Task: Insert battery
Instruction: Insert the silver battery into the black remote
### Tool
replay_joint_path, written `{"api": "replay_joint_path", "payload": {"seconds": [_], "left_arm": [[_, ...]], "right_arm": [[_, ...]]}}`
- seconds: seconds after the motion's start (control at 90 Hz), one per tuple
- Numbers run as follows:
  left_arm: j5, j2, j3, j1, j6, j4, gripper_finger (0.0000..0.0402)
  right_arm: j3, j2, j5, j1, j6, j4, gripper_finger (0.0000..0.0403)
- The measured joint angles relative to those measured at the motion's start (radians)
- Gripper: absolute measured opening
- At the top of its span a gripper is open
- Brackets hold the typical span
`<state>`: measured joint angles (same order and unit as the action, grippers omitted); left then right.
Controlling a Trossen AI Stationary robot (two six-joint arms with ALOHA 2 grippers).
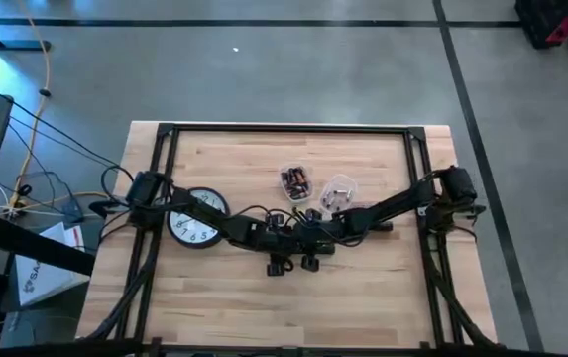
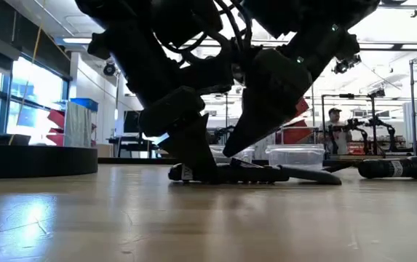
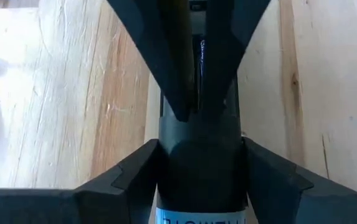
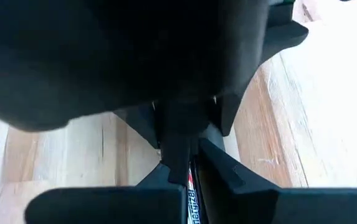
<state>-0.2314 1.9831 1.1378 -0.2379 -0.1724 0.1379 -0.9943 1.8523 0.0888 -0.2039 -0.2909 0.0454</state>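
Note:
A black remote (image 2: 266, 175) lies flat on the wooden table at its middle, hidden under both arms in the high view. My left gripper (image 3: 200, 163) is shut on the remote (image 3: 200, 180). My right gripper (image 4: 190, 180) is shut on a battery (image 4: 192, 196) with a printed label and meets the left gripper (image 1: 285, 236) from the table's right, over the remote. In the left wrist view the right gripper (image 3: 197, 102) reaches down to the remote's top face. My left gripper pinches the remote's two long sides (image 3: 166, 155) between its two fingers, coming along the remote from the table's left. The remote rests flat on the table. My right gripper pinches the battery (image 4: 192, 186) between its fingertips (image 3: 178, 93). The fingers slant down from the table's right. The battery's lower end is at the remote's top face; whether it touches cannot be told.
A round wall clock (image 1: 196, 218) lies face up under the left arm. Two clear cups, one with batteries (image 1: 295, 180) and one with small parts (image 1: 338, 191), stand just beyond the grippers. Bare wood (image 1: 363, 297) stretches toward the near edge.

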Motion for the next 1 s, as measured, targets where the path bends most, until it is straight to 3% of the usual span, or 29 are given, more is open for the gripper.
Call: {"api": "replay_joint_path", "payload": {"seconds": [1.0], "left_arm": [[-0.009,0.0,-0.001,0.0,0.001,-0.002,0.0186]], "right_arm": [[-0.02,-0.032,-0.035,-0.001,0.045,0.087,0.0001]]}}
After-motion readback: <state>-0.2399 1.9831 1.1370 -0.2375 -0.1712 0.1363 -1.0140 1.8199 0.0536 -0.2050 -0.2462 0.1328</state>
